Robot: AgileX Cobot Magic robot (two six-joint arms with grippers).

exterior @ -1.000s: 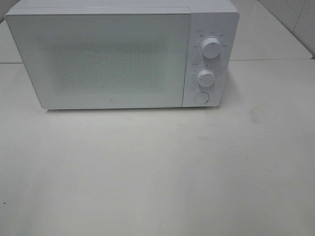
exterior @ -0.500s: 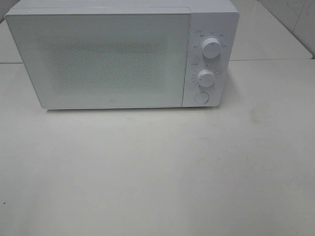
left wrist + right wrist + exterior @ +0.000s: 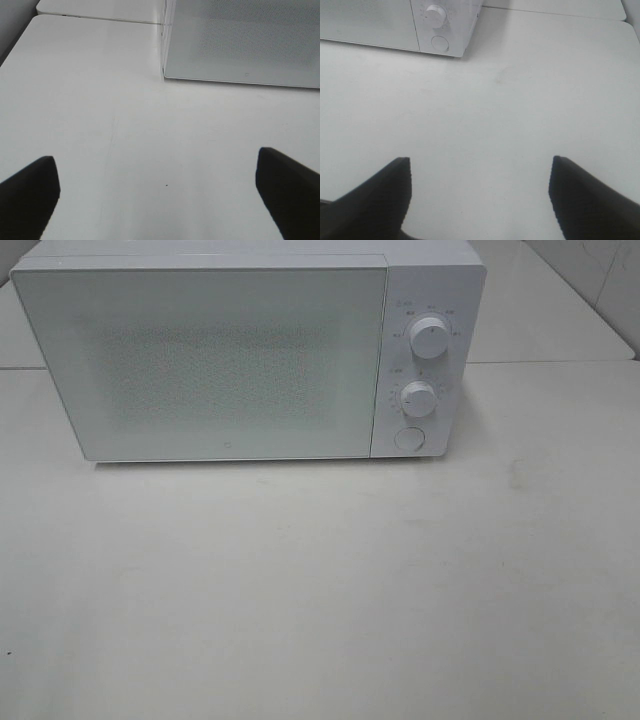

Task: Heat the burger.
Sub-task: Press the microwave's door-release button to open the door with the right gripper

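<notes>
- Currently the white microwave (image 3: 250, 350) is sitting at the 12 o'clock end of the pale table (image 3: 320, 590), with its frosted door (image 3: 210, 365) shut and facing 6 o'clock.
- Its control panel is lying on the 3 o'clock side of the door. It is carrying an upper knob (image 3: 429, 337), a lower knob (image 3: 419, 398) just toward 6 o'clock of that one, and a round button (image 3: 409, 438) further toward 6 o'clock again.
- The left gripper (image 3: 155, 165) is hovering over bare tabletop with its two dark fingers (image 3: 30, 195) spread wide apart, pinching nothing. The door end of the microwave is showing ahead of it.
- The right gripper (image 3: 479, 162) is likewise hanging over the table, its fingers (image 3: 580, 195) standing well apart with only tabletop between them. The panel end of the microwave, with the lower knob and the button, is showing ahead of it.
- As for the burger, none of the three views is showing it, and the frosted door is giving no look inside, so I cannot tell where it is lying.
</notes>
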